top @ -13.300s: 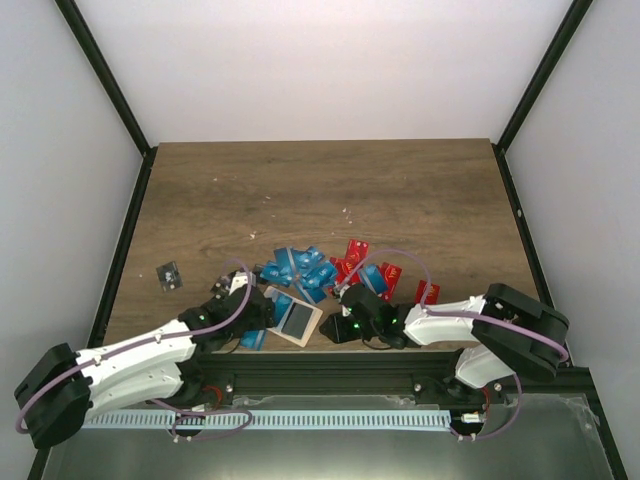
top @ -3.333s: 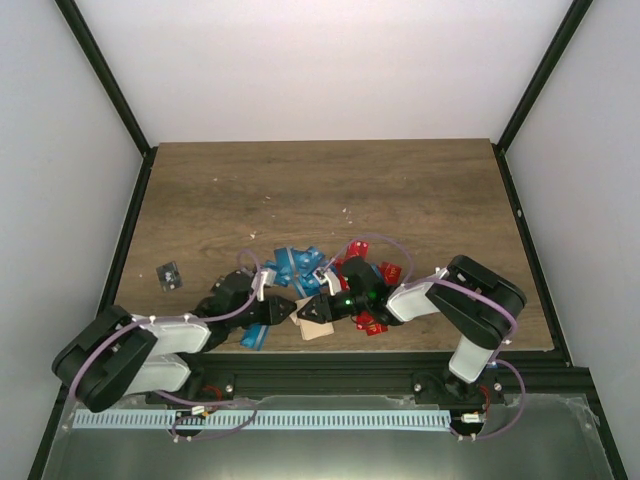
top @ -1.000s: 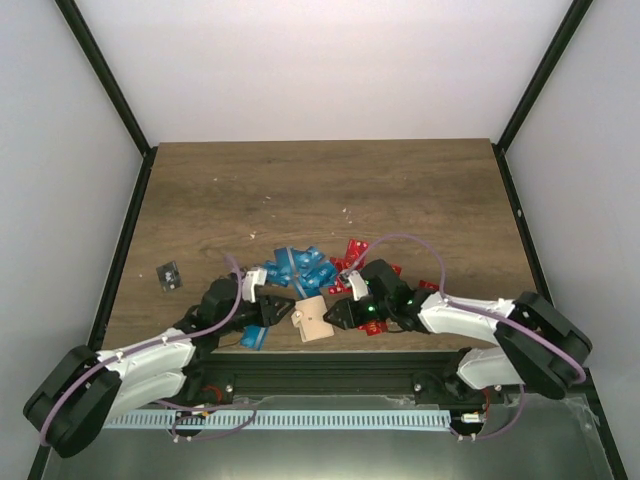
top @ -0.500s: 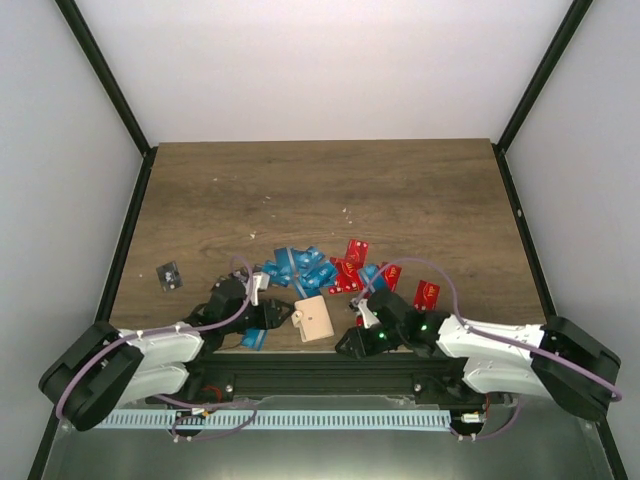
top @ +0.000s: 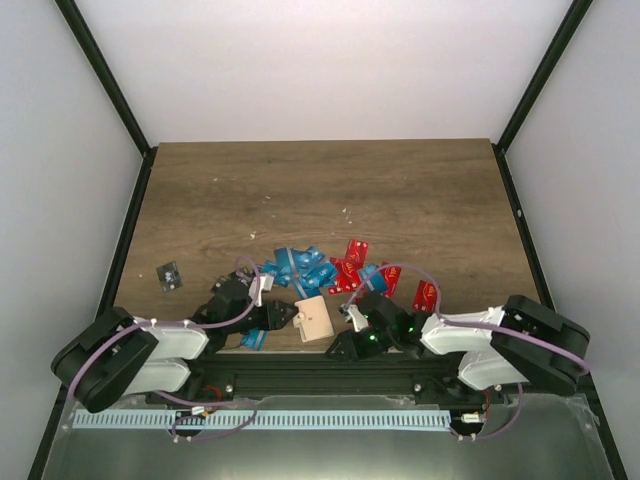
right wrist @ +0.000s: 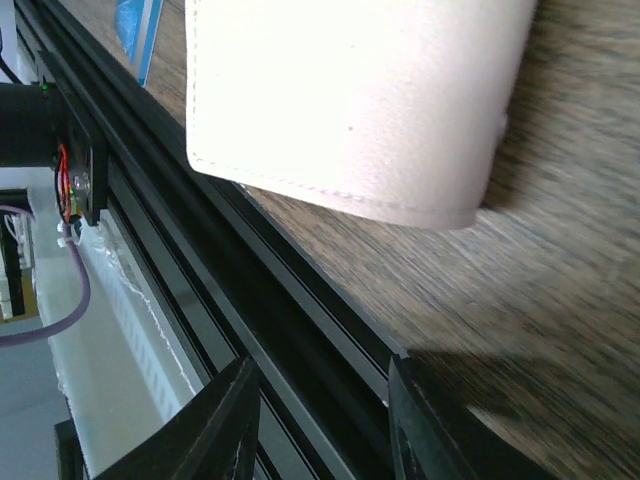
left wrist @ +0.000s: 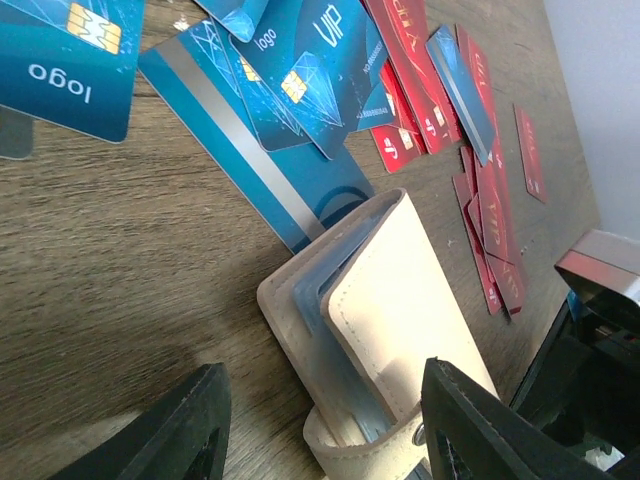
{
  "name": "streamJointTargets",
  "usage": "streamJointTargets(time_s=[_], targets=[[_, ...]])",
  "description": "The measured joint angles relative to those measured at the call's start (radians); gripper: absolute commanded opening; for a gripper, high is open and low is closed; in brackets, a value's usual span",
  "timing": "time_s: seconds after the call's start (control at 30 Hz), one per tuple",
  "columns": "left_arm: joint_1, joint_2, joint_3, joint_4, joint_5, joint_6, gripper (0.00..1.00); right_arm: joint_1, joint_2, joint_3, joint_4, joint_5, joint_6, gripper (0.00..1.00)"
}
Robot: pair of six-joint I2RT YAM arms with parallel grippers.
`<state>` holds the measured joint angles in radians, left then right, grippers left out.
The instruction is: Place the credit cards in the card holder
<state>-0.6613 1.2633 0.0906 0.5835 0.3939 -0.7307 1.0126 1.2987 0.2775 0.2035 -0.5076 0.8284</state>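
At table edge (right wrist: pixel 345 270), card holder (top: pixel 314 320) between left jaws and right jaws, both spread (wide wood (top: pixel 330 180) beyond).

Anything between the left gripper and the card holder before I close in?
Nothing visible. The card holder lies right at the left gripper, its near end between the open fingers. A blue card is tucked under its far side, out of the way.

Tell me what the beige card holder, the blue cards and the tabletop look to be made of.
Pale beige card holder: likely leather or faux leather, matte, fine grain and stitched edge.
Blue cards: glossy plastic, printed, with chip and stripe.
Brown tabletop: wood or wood-look laminate, matte grain lines.
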Motion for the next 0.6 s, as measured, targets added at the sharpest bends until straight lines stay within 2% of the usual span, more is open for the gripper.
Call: streamJointTargets(time_s=[0.27, 0.6], targets=[[-0.029, 0.01, -0.015, 0.041, 0.0, -0.025, 0.54, 0.012, 0.082, 0.032, 0.011, -0.019, -0.011, 0.38], [-0.068, -0.037, -0.043, 0.043, -0.005, -0.062, 0.55, -0.06, 0.059, 0.055, -0.076, -0.08, -0.08, 0.38]])
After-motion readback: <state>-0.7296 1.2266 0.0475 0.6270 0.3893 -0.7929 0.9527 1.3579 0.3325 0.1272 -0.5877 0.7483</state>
